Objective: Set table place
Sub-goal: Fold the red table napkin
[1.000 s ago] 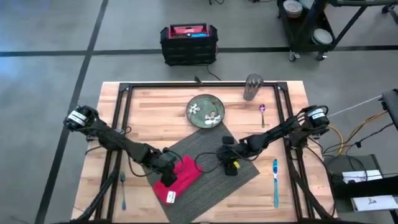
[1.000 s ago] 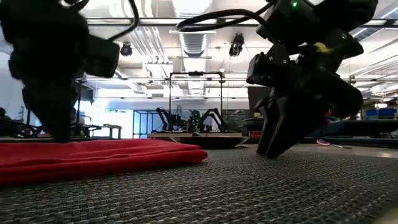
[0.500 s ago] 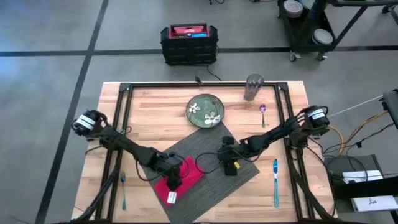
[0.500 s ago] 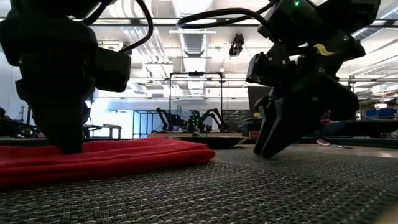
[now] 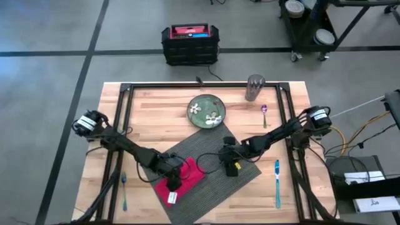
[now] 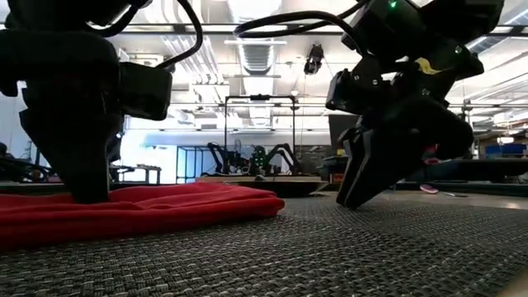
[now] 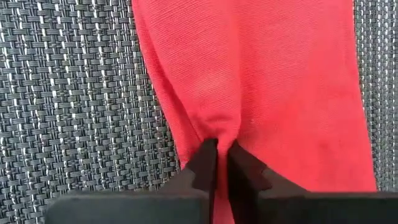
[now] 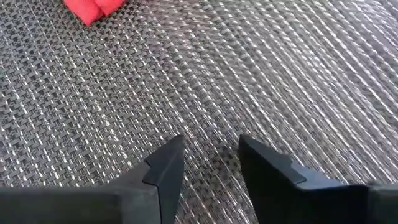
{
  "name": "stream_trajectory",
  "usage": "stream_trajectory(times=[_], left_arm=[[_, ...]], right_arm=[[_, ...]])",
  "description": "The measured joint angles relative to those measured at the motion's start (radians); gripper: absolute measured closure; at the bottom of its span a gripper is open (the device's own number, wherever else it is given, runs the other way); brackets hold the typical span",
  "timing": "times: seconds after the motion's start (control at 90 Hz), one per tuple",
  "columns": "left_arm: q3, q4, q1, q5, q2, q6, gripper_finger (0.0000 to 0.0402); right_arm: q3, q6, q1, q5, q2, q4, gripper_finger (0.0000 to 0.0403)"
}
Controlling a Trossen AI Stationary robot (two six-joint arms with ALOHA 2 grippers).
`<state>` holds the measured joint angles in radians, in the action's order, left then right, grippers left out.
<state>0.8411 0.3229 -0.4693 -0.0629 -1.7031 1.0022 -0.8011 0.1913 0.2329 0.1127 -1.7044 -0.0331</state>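
While the left gripper [image 7: 216, 163] is clamped shut on a pinched ridge of the red napkin [image 7: 261, 87], it's barely shifted in the last half second. A second back it was a bit further away on the cloth with the napkin a bit more bunched; since then it has slid near and very slightly right, and the napkin has spread out and come along. Now it sits at the napkin's left part, on the left half of the placemat [image 5: 209, 164]. My read: the napkin is being dragged slightly toward the mat's middle, and the drag has either paused or is nearly done.

The right gripper [image 8: 210, 163] hasn't budged across all three moments. Its fingers are parted with nothing between them, tips down at or just above the weave, right of the mat's middle, maybe pinning it so it doesn't skid.

The mat still lies skewed on the table [image 5: 162, 112], far corner just beside the plate [image 5: 207, 111]. Glass [image 5: 254, 87], spoon [image 5: 264, 110], fork [image 5: 124, 187] and the blue utensil [image 5: 277, 182] are all off the mat, so most of the setting is still to do.
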Motion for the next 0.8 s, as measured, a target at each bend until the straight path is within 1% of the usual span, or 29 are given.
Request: stream_trajectory(times=[0.078,0.144,0.211,0.289,0.367,0.433,0.511,0.611,0.711,0.8], left_arm=[[-0.001,0.017,-0.002,-0.014,0.047,0.02,0.0401],[-0.011,0.062,-0.008,-0.045,0.1,0.029,0.0401],[-0.004,0.066,-0.009,-0.066,0.148,0.047,0.0402],[0.0,0.134,-0.02,-0.087,0.201,0.077,0.0401],[-0.002,0.186,-0.027,-0.086,0.219,0.091,0.0401],[-0.003,0.233,-0.028,-0.086,0.229,0.098,0.0401],[-0.002,0.235,-0.028,-0.087,0.226,0.1,0.0401],[-0.002,0.235,-0.028,-0.086,0.21,0.123,0.0401],[-0.002,0.241,-0.031,-0.081,0.199,0.181,0.0401],[-0.002,0.243,-0.035,-0.079,0.194,0.246,0.0401]], right_arm=[[-0.022,-0.015,0.0,0.0,0.037,-0.056,0.0275],[-0.041,-0.057,0.0,0.0,0.071,-0.083,0.0281],[-0.043,-0.109,-0.004,0.003,0.1,-0.104,0.0287],[-0.044,-0.176,-0.012,0.041,0.115,-0.097,0.0293],[-0.042,-0.225,-0.029,0.08,0.112,-0.096,0.03],[-0.041,-0.251,-0.047,0.077,0.08,-0.084,0.0306],[-0.039,-0.255,-0.058,0.067,0.039,-0.095,0.0313],[-0.038,-0.21,-0.068,0.069,-0.011,-0.097,0.0323],[-0.041,-0.089,-0.073,0.076,-0.04,-0.12,0.0337],[-0.044,0.025,-0.069,0.108,-0.044,-0.159,0.0352]])
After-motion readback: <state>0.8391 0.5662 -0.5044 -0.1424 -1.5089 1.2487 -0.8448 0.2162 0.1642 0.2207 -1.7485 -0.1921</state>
